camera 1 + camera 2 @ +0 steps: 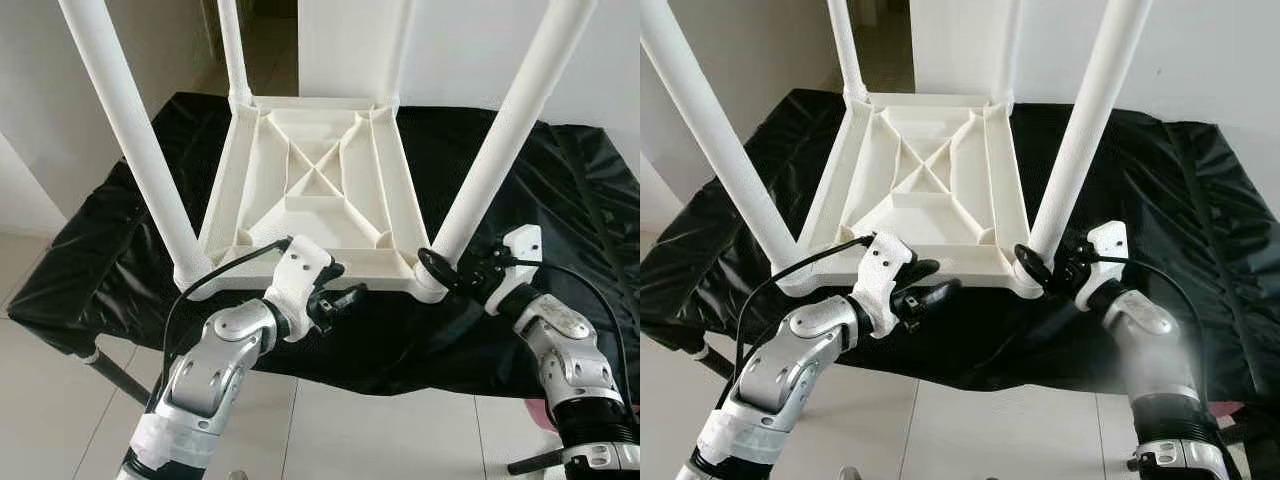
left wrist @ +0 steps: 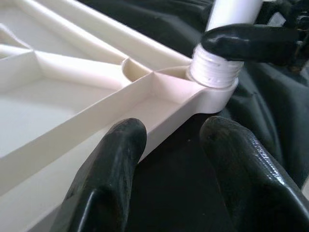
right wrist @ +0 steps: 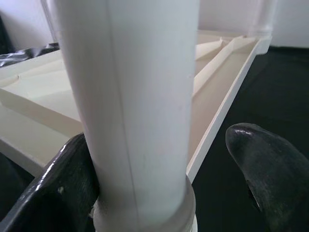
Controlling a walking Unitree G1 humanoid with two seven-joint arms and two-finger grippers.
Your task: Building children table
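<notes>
A white plastic children's table (image 1: 315, 180) lies upside down on a black cloth, with its legs standing up. My right gripper (image 1: 445, 266) is at the base of the near right leg (image 1: 500, 150). In the right wrist view one finger (image 3: 63, 188) touches that leg (image 3: 140, 96), while the other finger (image 3: 265, 164) stands apart from it, so it is open. The leg's threaded end (image 2: 215, 72) sits in the corner socket. My left gripper (image 1: 345, 284) is open at the tabletop's near rim (image 2: 159, 116), close to that same corner, holding nothing.
The black cloth (image 1: 570, 200) covers a low bench with a metal leg (image 1: 115, 375) at the near left. White tiled floor (image 1: 380, 430) lies in front, and white walls stand behind. The near left leg (image 1: 130, 130) slants up beside my left arm.
</notes>
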